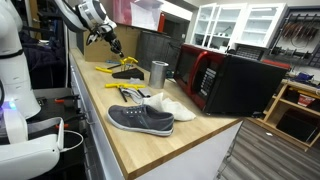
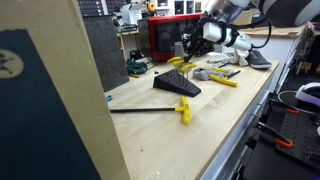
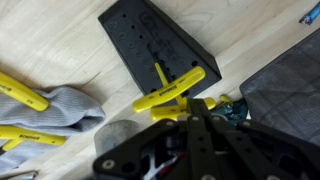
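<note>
Black wedge-shaped holder block (image 3: 150,45), matte, with rows of small holes, on a pale wood-grain desk (image 3: 60,40). One yellow T-handle key (image 3: 170,88) has its thin shaft at the block's holes. The tool (image 3: 200,105) is pressed together, empty, next to the yellow handle right at the block's near edge. Two more yellow handles lie on a grey cloth (image 3: 80,105) alongside.

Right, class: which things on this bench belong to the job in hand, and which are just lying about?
In use: hand, shut and empty next to a yellow T-handle key; black key block.
Lying about: grey shoe, metal cup, microwave, grey cloth.
</note>
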Robot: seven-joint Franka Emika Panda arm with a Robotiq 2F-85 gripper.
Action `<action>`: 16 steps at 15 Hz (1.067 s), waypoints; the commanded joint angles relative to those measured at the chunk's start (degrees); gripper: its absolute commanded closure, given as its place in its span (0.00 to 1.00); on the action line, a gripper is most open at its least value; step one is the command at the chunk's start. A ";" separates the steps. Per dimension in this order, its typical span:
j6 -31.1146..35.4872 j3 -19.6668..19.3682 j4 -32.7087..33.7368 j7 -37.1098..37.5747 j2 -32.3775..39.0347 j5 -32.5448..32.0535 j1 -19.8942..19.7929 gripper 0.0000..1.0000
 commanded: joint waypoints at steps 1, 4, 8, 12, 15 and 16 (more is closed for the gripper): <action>-1.82 0.47 -1.52 1.77 -2.70 -0.25 -0.75 1.00; -2.53 0.42 -2.05 1.73 -3.16 -0.27 -1.18 1.00; -2.78 0.35 -2.79 1.53 -3.66 0.01 -1.56 1.00; -2.75 0.43 -2.96 1.47 -3.79 -0.18 -1.79 1.00; -2.70 0.62 -2.90 1.49 -3.81 -0.92 -2.32 1.00; -2.70 0.69 -2.89 1.52 -3.89 -1.20 -2.54 1.00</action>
